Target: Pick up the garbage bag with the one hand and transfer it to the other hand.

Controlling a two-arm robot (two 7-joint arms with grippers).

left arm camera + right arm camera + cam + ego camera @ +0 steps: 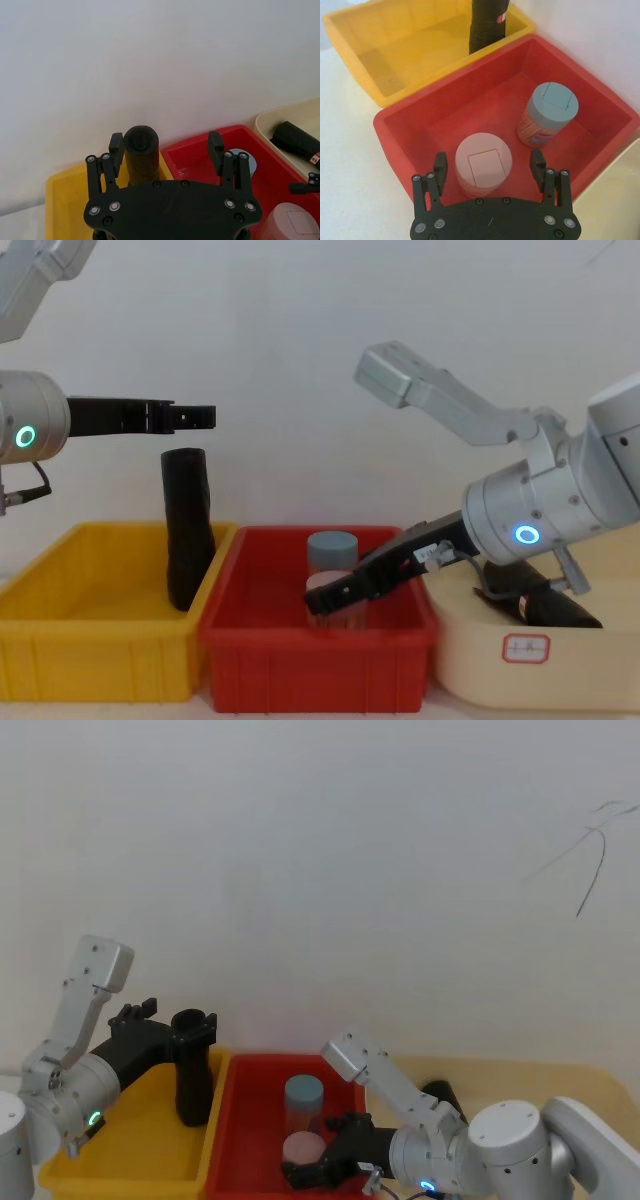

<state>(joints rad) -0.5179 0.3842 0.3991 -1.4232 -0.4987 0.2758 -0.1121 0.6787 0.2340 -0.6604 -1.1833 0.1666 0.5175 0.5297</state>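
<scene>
The garbage bag point(187, 530) is a black roll standing on end in the yellow bin point(100, 620) and leaning on the wall next to the red bin. Its red-and-white label point(501, 17) shows in the right wrist view. My left gripper point(200, 417), the one with the green ring, hangs open just above the roll's top. In the left wrist view the garbage bag point(141, 150) sits between the fingers, close to one of them. My right gripper point(325, 600), with the blue ring, stands open low in the red bin point(320, 660), over a pink-lidded canister point(482, 160).
A blue-lidded canister point(552, 102) stands in the red bin beside the pink one. A cream bin point(540, 660) on the right holds another black roll point(295, 139). A white wall rises close behind the three bins.
</scene>
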